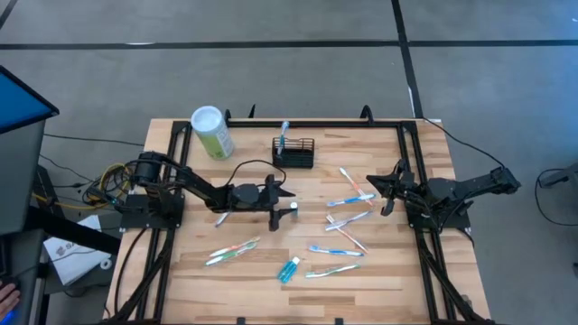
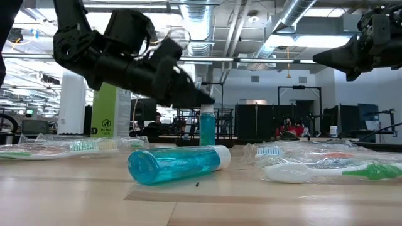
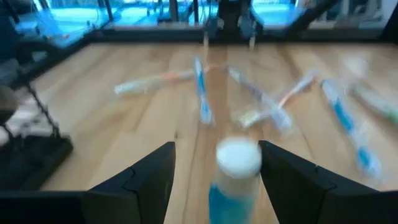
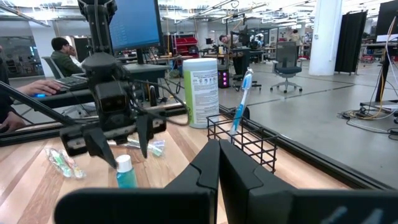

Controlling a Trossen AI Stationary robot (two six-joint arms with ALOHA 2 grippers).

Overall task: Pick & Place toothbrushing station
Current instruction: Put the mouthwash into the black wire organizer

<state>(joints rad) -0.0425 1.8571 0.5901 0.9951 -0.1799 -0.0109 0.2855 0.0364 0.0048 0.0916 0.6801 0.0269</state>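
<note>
Black wire mesh, the toothbrushing station (image 1: pixel 294 153) stands at the table's far edge beside the pale-green canister (image 1: pixel 213 132); you'd judge it light, stiff, best pinched by its rim. Left gripper (image 1: pixel 291 210) part open around an upright blue bottle (image 4: pixel 125 172); right gripper (image 1: pixel 380 189) closed, empty.

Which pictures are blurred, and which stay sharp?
Left wrist view: blurred all over, the blue bottle and toothbrushes smeared. Low view: the lying bottle sharp, the left arm soft. Right wrist view: the basket crisp.
</note>
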